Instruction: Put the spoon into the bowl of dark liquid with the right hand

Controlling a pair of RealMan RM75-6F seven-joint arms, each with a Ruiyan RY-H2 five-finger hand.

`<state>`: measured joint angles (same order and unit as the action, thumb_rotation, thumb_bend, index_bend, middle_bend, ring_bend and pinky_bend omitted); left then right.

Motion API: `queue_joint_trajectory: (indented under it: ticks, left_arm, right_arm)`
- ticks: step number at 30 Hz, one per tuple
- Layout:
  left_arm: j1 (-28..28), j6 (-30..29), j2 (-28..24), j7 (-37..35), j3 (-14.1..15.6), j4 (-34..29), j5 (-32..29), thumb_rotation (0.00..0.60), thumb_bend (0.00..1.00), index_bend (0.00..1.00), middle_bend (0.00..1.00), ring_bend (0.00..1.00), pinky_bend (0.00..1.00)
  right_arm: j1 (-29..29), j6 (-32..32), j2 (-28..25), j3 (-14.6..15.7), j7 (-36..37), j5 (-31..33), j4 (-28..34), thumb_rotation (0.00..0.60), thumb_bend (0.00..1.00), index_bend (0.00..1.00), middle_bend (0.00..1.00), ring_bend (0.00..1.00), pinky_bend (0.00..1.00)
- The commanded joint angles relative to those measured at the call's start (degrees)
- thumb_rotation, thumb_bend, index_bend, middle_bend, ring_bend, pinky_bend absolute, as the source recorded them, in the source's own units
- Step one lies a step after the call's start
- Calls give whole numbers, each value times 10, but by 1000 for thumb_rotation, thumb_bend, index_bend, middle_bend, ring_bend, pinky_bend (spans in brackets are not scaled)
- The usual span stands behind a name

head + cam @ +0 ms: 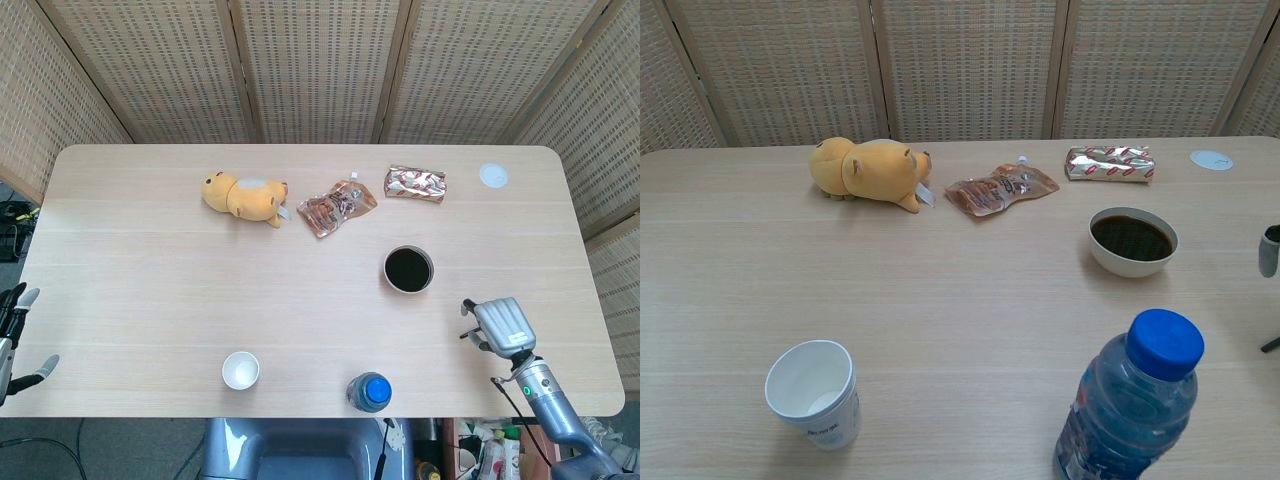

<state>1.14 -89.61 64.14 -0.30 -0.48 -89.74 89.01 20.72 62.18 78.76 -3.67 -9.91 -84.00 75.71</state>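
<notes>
Spoon (1272, 345): only dark handle tip visible at chest-view right edge, lying on bench (150, 270); in head view all but the handle end hidden under right robot hand (500, 325). Right robot hand palm-down over it, fingers curled down; can't tell if gripping. Bowl of dark liquid (408, 269) near, up-left of hand. Left robot hand (12, 335) at bench's left edge, fingers spread, holding nothing.

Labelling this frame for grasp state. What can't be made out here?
- Spoon: head view, right hand covers all but the handle end; chest view, the right edge cuts all but the handle tip.
- Right hand's grip: fingers underneath in head view, so contact can't be told.
- Left hand: head view, cut by the left edge; absent from chest view.
</notes>
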Motion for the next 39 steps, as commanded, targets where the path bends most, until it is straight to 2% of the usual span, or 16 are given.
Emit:
queue_joint_trajectory:
  ticks: [1,13,39]
  left_arm:
    - [0,0,-1,1,0,-1,1,600,233,0,0,0,0]
    - [-1,0,-2,5,1,-6,4,600,234,0,0,0,0]
    - [0,15,-9,8,9,-17,2,600,234,0,0,0,0]
  right_arm:
    - [6,-7,19,8,14,-1,-30,600,445,498,803,835,956]
    - [14,-7,65,27,44,-20,-118,600,446,538,820,847,962]
    - [36,-53,116,43,22,-13,-204,600,446,554,822,847,962]
